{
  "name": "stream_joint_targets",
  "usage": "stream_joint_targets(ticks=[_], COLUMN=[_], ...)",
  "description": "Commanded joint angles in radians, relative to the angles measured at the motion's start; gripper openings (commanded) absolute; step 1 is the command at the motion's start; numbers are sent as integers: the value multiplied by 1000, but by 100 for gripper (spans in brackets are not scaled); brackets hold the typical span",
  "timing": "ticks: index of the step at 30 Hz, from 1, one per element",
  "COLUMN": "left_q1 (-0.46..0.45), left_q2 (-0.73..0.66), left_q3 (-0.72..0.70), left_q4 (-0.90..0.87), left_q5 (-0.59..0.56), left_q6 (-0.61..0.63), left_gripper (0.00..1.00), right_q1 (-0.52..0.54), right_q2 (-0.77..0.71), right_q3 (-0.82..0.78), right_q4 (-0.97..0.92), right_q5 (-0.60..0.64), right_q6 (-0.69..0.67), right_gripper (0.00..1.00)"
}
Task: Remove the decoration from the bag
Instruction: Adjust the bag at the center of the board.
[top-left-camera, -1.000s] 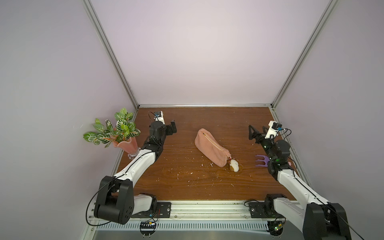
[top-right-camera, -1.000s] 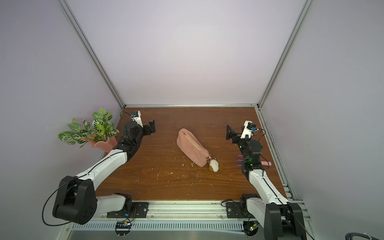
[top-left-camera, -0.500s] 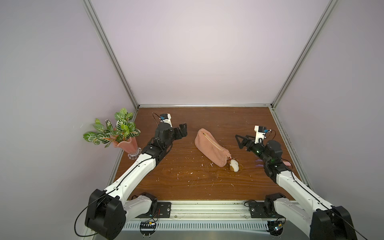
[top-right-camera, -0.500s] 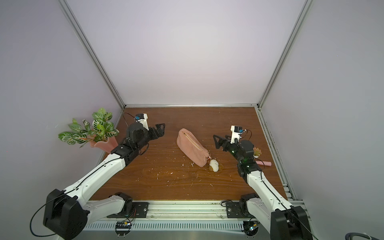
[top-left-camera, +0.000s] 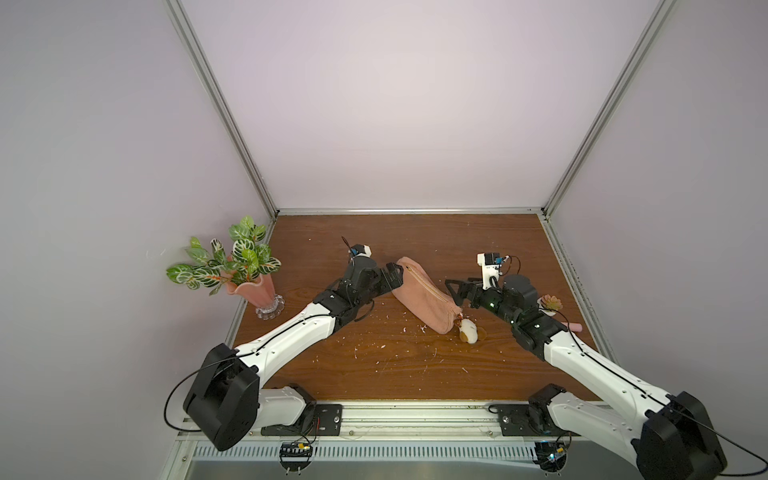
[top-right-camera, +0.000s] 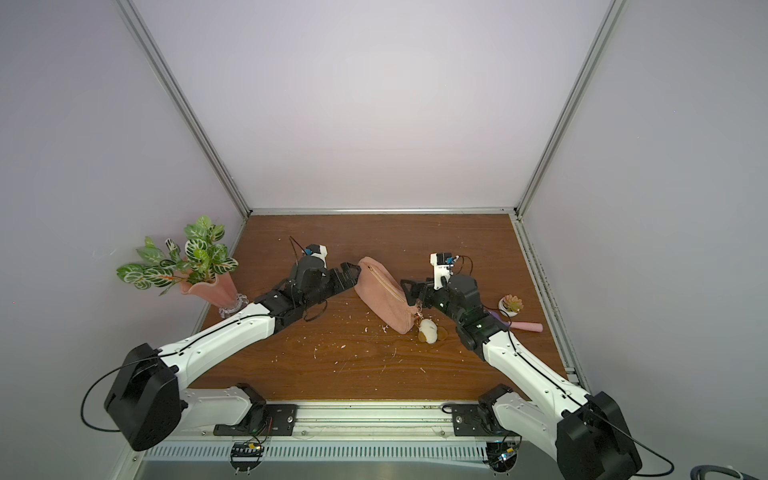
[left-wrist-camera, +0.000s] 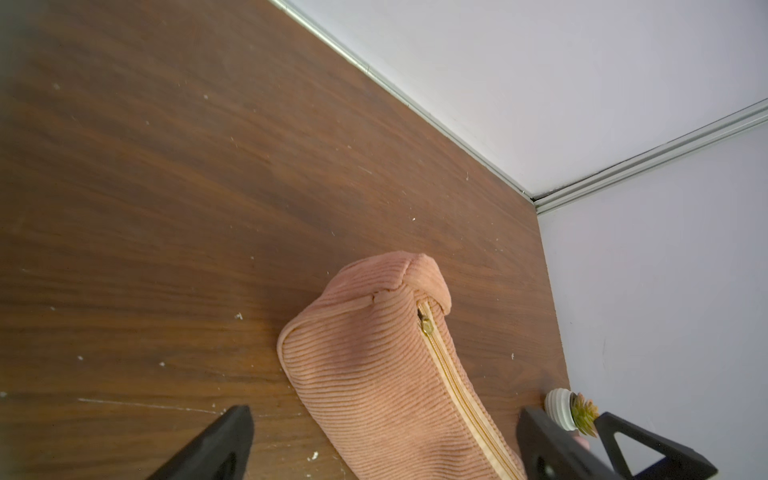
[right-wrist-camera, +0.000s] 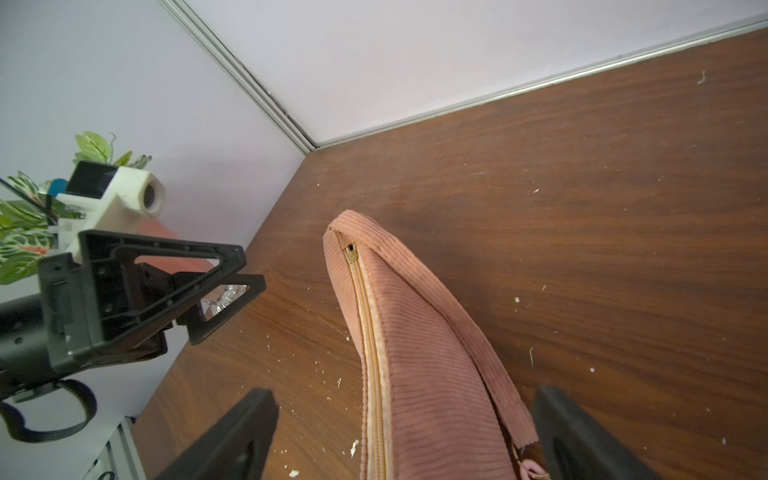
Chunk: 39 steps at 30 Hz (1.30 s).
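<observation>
The dusty-pink ribbed bag (top-left-camera: 424, 297) (top-right-camera: 384, 297) lies slantwise mid-table, gold zipper on top. The cream-and-tan decoration (top-left-camera: 468, 331) (top-right-camera: 428, 331) lies on the wood at the bag's near end, hanging from it by a short chain. My left gripper (top-left-camera: 395, 272) (top-right-camera: 353, 270) is open at the bag's far end. My right gripper (top-left-camera: 455, 291) (top-right-camera: 411, 291) is open over the near part, just above the decoration. In each wrist view the bag (left-wrist-camera: 386, 374) (right-wrist-camera: 415, 332) runs between spread fingers (left-wrist-camera: 224, 444) (right-wrist-camera: 232, 436) without touching them. Neither wrist view shows the decoration.
A pink vase with leaves (top-left-camera: 249, 286) (top-right-camera: 208, 286) stands at the left table edge. A small succulent in a white pot (top-left-camera: 550, 302) (left-wrist-camera: 573, 413) and a pink stick (top-left-camera: 571, 327) lie behind my right arm near the right wall. White crumbs dot the wood.
Both arms have swung in from the table's sides toward the bag, the left to its far end, the right to its near end. Both grippers stayed open. The bag has not moved.
</observation>
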Motion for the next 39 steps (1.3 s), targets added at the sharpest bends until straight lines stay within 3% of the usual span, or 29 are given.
stream_joint_targets(ticks=[1,8,17,26,31,39], left_q1=[-34,-104,-165,-199,-197,-149], left_q2=[24,127,254,321,325,332], left_q3=[27,68,145,155,202,435], left_q4=[45,78,97,110,63,-182], left_q5=[-7,-39,-32,-39,-87,-142], left_q6=[-141,-285,-357,-392,-307,82], left_gripper=[100,100,100,100,100,100], right_q1=[22,24,19,-17,-19,-12], right_q2=[-5,-11,51,51,8,-73], right_q3=[49,82,151,144,124,77], right_q4=[-80,-165,-211,-226,-247,-299], right_q5=[95,161,203,119,70,-37], right_q6=[-15,-58,-78,-53,-30,3], right_gripper=[99,99,99,99,99,99])
